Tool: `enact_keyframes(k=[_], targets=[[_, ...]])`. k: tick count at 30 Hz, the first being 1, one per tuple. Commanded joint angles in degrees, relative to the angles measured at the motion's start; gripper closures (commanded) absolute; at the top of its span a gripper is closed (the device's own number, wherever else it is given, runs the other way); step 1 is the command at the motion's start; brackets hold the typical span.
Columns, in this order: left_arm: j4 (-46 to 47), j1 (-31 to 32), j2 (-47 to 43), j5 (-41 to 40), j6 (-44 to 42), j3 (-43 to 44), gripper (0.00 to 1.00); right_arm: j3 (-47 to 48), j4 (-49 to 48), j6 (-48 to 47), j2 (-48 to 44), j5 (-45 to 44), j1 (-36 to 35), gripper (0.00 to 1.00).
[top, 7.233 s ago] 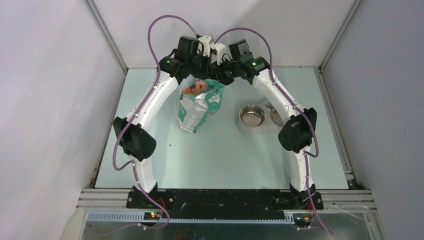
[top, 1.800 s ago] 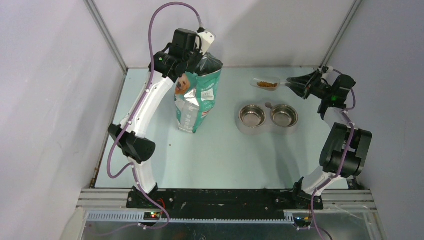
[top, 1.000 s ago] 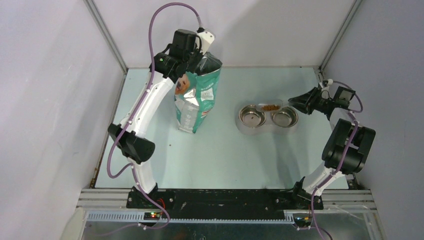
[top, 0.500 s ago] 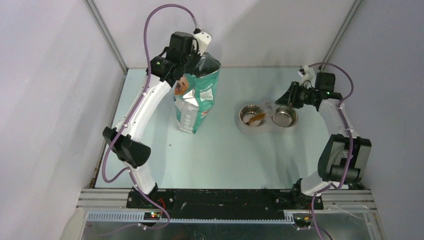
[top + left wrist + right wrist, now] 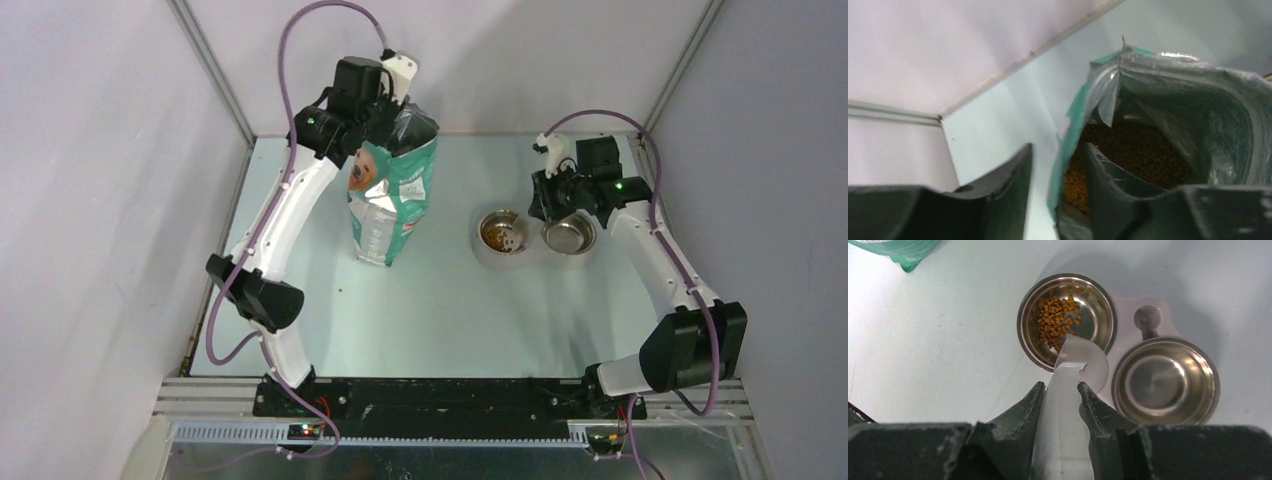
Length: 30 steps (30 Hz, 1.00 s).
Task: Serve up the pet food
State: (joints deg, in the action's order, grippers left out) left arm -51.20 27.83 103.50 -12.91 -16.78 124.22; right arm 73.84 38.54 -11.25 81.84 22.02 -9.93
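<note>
In the left wrist view, the left gripper [image 5: 1058,150] is seen with its jaws parted. The torn rim of the teal-green bag [image 5: 1198,100] passes between the two dark fingers, and a strip of table shows between one finger and the rim, so no clamping is seen. The finger bases are cut off by the lower edge. Inside the open bag, pet food [image 5: 1138,150] is made out dimly as a brown heap in shadow, and its depth is hidden by the foil walls.

In the right wrist view, the right gripper [image 5: 1060,386] is clenched on the handle of a clear plastic scoop [image 5: 1083,360], whose outline is hard to trace against the pale base. The scoop's cup lies over the near rim of the steel bowl nearer the bag [image 5: 1020,330], and a small patch of pet food [image 5: 1055,320] is spread in that bowl. The other steel bowl [image 5: 1168,385] shows bare steel. Only the bag's bottom corner is caught at the upper edge.

In the top external view, the scoop cannot be made out beneath the right gripper, and the left fingers are hidden by the wrist and the bag's top. The bag stands upright on the pale blue-green table [image 5: 450,310], apart from the grey double feeder [image 5: 478,255]. The table is enclosed by plain pale walls [image 5: 100,200] with metal framing at the corners.
</note>
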Motion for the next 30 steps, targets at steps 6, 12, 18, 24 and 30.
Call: enact_keyframes(k=[6, 12, 18, 24, 30], targets=[[-0.45, -0.82, 2.57, 3.24, 6.06, 9.71, 0.3, 6.47, 1.67, 3.82, -2.15, 3.34, 1.91, 1.0], [-4.73, -0.92, 7.1, 2.53, 5.79, 14.9, 0.36, 12.9, 2.22, 6.14, -1.0, 5.57, 1.78, 1.0], [-9.46, -1.93, 7.47, 2.92, 6.33, 15.78, 0.49, 30.1, -2.23, 13.29, 2.04, 8.71, -0.17, 1.0], [-12.65, -2.81, 7.52, 3.39, 6.86, 16.56, 0.84, 44.88, -10.35, 20.1, 7.76, 10.87, -6.76, 1.0], [-12.56, -3.48, 6.01, 6.4, 10.17, 16.8, 1.0, 55.26, -13.5, 23.09, 15.84, 11.0, -14.11, 1.0]])
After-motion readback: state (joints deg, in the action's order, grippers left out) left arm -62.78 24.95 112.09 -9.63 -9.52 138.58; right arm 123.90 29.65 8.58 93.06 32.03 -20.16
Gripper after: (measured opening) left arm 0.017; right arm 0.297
